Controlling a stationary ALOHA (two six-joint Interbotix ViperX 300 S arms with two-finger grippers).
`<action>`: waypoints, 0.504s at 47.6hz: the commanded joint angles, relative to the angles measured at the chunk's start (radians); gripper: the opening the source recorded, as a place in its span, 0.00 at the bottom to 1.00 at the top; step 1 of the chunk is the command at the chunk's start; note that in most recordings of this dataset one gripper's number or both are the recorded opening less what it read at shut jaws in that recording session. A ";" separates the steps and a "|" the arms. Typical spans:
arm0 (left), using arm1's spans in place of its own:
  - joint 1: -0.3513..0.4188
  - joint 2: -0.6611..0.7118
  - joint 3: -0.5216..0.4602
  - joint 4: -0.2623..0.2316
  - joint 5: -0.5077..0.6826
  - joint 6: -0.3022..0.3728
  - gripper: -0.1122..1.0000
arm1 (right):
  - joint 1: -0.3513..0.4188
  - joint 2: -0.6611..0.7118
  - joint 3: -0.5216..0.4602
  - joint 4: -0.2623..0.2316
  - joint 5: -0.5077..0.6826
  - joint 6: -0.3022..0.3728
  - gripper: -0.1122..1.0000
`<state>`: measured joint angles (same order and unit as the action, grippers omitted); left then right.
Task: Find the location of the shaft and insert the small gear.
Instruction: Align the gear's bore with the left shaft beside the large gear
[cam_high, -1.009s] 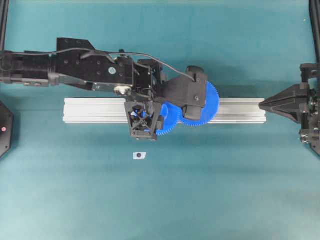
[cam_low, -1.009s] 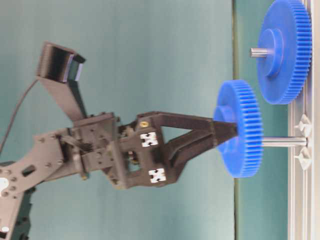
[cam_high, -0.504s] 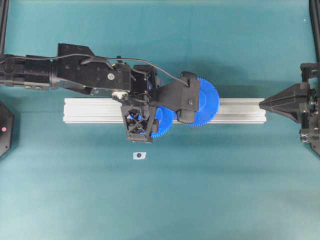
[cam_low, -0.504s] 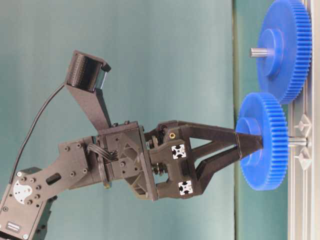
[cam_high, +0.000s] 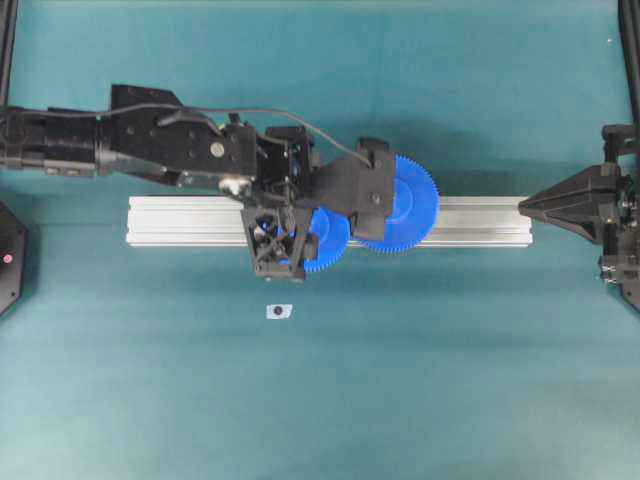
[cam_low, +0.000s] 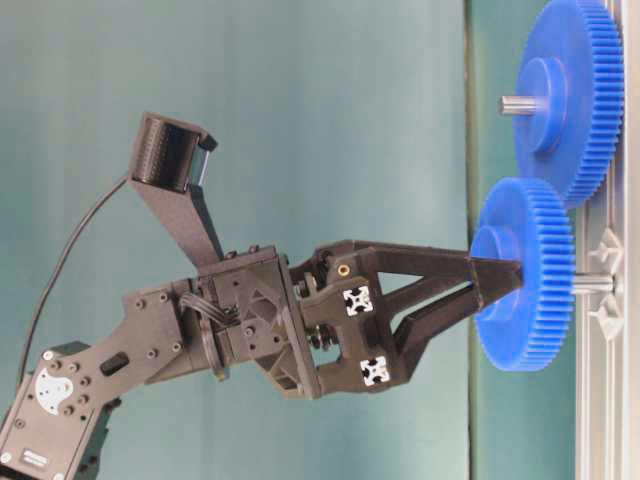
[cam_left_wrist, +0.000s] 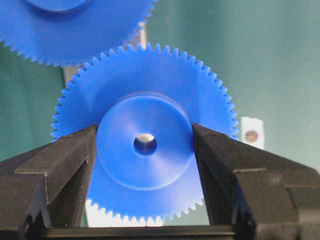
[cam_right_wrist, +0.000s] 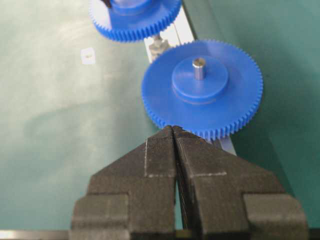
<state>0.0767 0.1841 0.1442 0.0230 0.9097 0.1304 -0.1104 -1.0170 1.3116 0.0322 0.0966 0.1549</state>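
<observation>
Teal tabletop (cam_high: 450, 380) is carrying a rail (cam_high: 180, 220), the landmark. Above the rail, the left claw (cam_low: 497, 283) is pinching the small gear (cam_low: 528, 290) by its hub, so the bore stays free and square to the shaft (cam_low: 592, 284). The gear is still off the shaft, beside the big gear (cam_high: 415, 205). Off the rail's end, the right claw (cam_right_wrist: 174, 131) is sitting pressed together, idle.

Teal matte tabletop (cam_high: 450, 380), black frame posts (cam_high: 8, 45) at far corners, even soft lighting
</observation>
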 joint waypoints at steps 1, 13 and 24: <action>0.029 -0.023 -0.005 0.005 0.005 0.002 0.67 | -0.006 0.005 -0.009 0.000 -0.009 0.011 0.12; 0.046 -0.021 0.000 0.005 0.017 0.003 0.67 | -0.006 0.003 -0.009 0.000 -0.009 0.011 0.12; 0.046 -0.025 0.008 0.005 0.026 0.002 0.67 | -0.006 0.000 -0.009 0.000 -0.009 0.011 0.12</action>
<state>0.1043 0.1795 0.1565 0.0215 0.9281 0.1304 -0.1120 -1.0216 1.3116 0.0322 0.0966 0.1565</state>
